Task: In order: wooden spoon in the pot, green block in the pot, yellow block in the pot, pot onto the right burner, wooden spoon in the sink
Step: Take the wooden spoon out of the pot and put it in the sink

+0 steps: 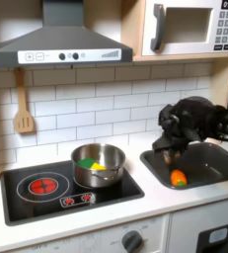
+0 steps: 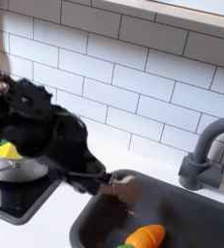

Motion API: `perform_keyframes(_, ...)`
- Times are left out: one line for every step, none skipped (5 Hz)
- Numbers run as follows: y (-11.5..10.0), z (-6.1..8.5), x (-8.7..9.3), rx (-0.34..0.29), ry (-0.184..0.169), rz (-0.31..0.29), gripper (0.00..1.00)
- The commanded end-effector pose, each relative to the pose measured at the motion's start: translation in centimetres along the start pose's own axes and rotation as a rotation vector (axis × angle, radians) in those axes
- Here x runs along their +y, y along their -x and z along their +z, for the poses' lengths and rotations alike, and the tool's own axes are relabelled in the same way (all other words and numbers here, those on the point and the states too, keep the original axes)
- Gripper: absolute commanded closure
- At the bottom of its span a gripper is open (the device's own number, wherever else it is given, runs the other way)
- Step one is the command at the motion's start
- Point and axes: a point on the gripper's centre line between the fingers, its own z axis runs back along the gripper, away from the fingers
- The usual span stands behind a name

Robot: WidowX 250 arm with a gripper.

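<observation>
Hand (image 2: 112,180) sits over the sink (image 2: 196,208) rim, clenched on the wooden spoon (image 2: 125,186); the spoon's bowl hangs just inside the basin's edge at 9 o'clock in the second exterior view. In the first exterior view the hand (image 1: 166,151) is at the sink's (image 1: 212,166) 10 o'clock corner, spoon too small to make out there.

Pot (image 1: 98,165) stands on the cooktop (image 1: 27,198), on the ring at 3 o'clock in the first exterior view; the other ring (image 1: 44,184) glows red at 9 o'clock. Green block (image 1: 89,163) and yellow block (image 1: 103,167) lie inside the pot, touching.

Orange toy (image 1: 178,178) lies in the sink. Slotted spatula (image 1: 23,111) hangs on the tile wall at 9 o'clock. Grey faucet (image 2: 203,155) stands at the sink's 1 o'clock in the second exterior view.
</observation>
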Motion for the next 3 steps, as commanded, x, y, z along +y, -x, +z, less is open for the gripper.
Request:
perform_keyframes(0.44,0.16,-0.3,0.005,-0.065,-0.017,0.0)
perform_keyframes(0.42,0.99,0.65,-0.028,-0.114,0.003,0.0)
perform_keyframes(0.27,0.91,0.02,-0.027,-0.099,-0.016,0.0)
